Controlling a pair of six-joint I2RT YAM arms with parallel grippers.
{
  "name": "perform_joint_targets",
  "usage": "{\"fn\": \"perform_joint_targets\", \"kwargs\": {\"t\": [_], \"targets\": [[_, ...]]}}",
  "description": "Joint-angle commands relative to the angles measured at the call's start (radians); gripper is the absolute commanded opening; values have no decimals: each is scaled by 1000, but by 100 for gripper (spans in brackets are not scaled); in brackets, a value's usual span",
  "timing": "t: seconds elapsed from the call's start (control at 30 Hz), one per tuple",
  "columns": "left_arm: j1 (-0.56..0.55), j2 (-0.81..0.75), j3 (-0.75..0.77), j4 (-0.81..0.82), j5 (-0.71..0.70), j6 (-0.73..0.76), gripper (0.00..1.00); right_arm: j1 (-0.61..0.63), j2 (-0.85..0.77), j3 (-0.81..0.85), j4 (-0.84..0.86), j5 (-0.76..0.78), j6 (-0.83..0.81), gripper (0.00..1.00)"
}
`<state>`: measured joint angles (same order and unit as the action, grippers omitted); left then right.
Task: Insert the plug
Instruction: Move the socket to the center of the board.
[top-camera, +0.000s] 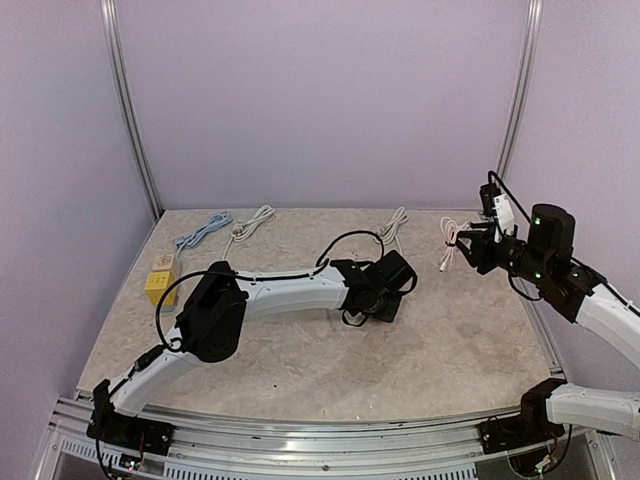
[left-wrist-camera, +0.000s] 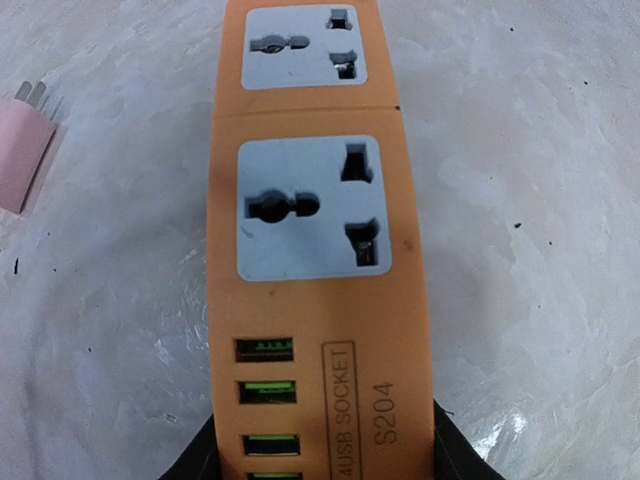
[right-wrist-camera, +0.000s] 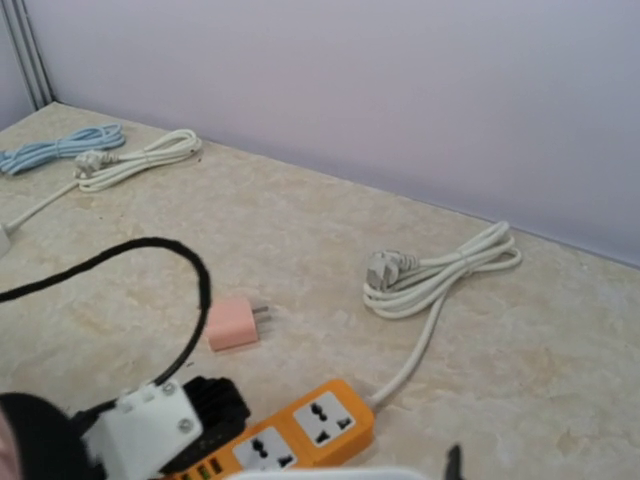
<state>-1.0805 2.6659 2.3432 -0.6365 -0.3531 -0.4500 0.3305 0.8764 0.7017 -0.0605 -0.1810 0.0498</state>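
The left jaws grip the orange power strip at the middle of the counter (a pink plug lies near it), while the right jaws, at the right edge of the top view, clamp a white cord.

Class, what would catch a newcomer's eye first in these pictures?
The orange power strip fills the left wrist view, gripped at its USB end by the left claw, mid-table. A small pink plug lies beside it, and a coiled white cable lies nearer the back wall.
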Motion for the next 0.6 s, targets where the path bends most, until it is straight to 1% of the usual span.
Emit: {"fn": "perform_joint_targets", "kwargs": {"t": [0.0, 0.1, 0.2, 0.3, 0.43, 0.57], "targets": [[-2, -73, -184, 31, -1, 5, 40, 4, 44, -69, 192, -19, 6, 0], [-2, -144, -320, 95, 10, 4, 36, 12, 115, -118, 328, -31, 16, 0], [-3, -208, -407, 102, 18, -7, 35, 38, 196, -144, 422, -21, 27, 0], [-12, -266, -508, 146, 33, -2, 36, 93, 283, -153, 510, 11, 18, 0], [-29, -332, -621, 206, 61, 5, 38, 170, 410, -134, 606, 55, 2, 0], [-40, -387, -712, 247, 60, -5, 46, 222, 524, -99, 668, 73, 3, 0]]}}
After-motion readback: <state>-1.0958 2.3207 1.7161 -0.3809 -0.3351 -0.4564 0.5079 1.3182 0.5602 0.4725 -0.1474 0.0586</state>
